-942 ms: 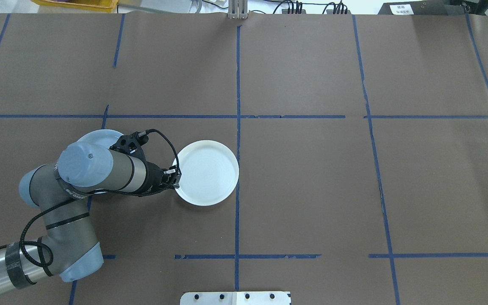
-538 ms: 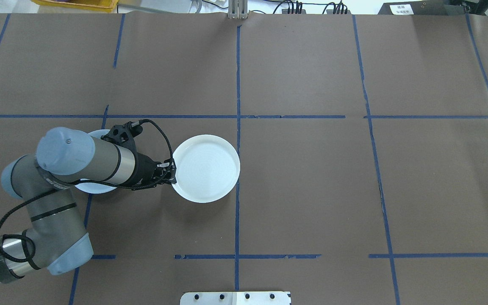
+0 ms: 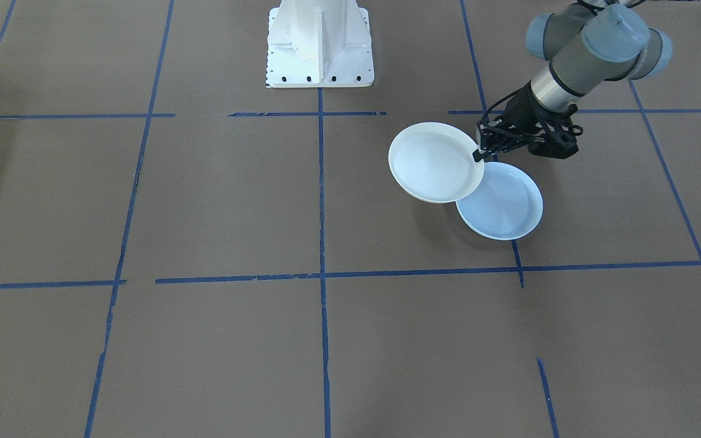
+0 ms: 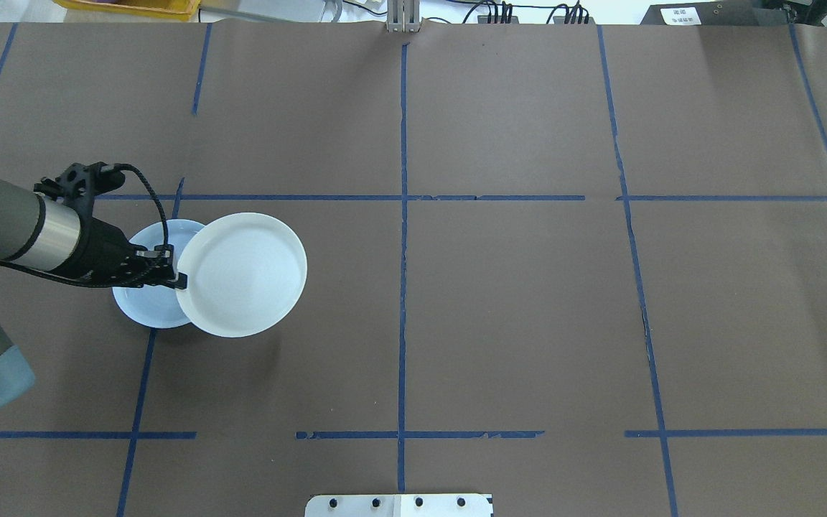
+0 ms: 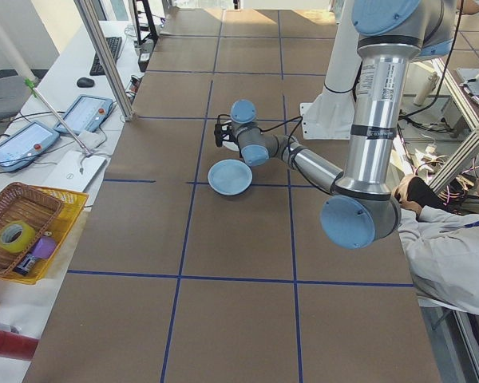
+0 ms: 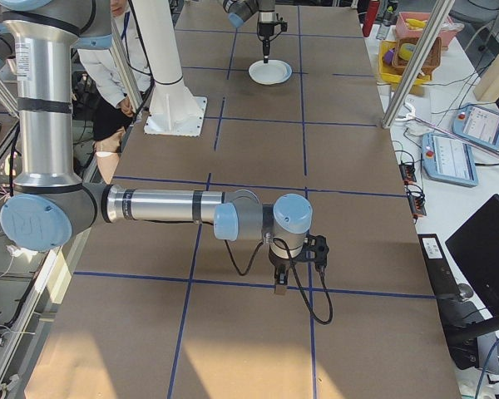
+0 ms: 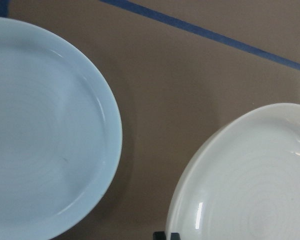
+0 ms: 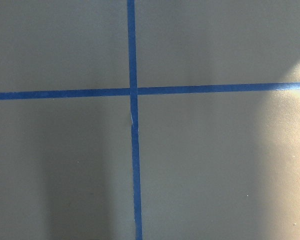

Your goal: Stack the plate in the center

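A white glossy plate (image 4: 241, 274) hangs lifted above the table, with my left gripper (image 4: 178, 280) shut on its left rim. In the front-facing view this white plate (image 3: 434, 162) overlaps the upper-left edge of the pale bluish plate (image 3: 501, 202), held by the left gripper (image 3: 478, 155). The bluish plate (image 4: 144, 301) lies flat on the table, partly under the white one. In the left wrist view the bluish plate (image 7: 45, 135) is left and the white plate (image 7: 250, 180) right, brown table between them. My right gripper (image 6: 280, 287) hovers over a tape cross far away; I cannot tell its state.
Blue tape lines (image 4: 403, 215) divide the brown table into squares. The white robot base (image 3: 320, 42) stands at the robot-side edge. A yellow basket (image 5: 32, 231) and tablets sit on a side bench. A person's sleeve (image 5: 455, 247) shows beside the left arm's base.
The left arm has swung left, carrying the white plate from beside the centre tape line to a spot partly over the bluish plate.
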Motion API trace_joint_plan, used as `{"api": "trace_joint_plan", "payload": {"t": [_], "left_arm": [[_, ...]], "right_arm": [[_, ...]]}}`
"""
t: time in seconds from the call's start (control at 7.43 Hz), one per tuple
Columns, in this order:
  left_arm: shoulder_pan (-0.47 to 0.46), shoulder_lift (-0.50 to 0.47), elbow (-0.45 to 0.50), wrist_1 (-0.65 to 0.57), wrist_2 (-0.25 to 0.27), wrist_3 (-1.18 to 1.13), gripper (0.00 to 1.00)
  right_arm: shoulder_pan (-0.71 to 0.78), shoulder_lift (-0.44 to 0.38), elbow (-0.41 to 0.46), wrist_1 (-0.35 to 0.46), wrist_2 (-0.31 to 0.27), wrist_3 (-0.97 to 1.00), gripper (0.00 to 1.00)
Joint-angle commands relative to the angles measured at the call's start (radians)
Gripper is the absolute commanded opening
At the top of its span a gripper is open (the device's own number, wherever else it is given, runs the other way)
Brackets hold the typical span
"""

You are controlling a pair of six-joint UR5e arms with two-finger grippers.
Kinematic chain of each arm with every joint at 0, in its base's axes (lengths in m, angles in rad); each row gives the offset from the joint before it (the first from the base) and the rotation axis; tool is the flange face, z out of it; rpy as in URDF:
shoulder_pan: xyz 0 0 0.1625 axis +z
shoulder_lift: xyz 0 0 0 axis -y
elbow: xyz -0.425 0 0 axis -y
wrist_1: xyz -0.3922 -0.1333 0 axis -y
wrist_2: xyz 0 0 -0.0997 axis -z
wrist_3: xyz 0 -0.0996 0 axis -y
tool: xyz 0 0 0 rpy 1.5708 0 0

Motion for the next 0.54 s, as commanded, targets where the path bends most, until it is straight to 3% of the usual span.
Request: {"api": "trace_joint_plan", "payload": {"t": [0.0,0.27,0.4], "left_arm": [[-0.082,0.038,0.072,-0.001,-0.051,0.107,0.00],[-0.109,0.038,0.133,-0.003,-0.052,0.173,0.00],[-0.109,0.040,0.151,-0.027,-0.083,0.173,0.00]], "right_arm": [[0.000,0.000,0.000,0.000,0.001,0.001,1.00],[0.000,0.000,0.000,0.000,0.000,-0.001,1.00],[0.000,0.000,0.000,0.002,0.001,0.001,1.00]]}}
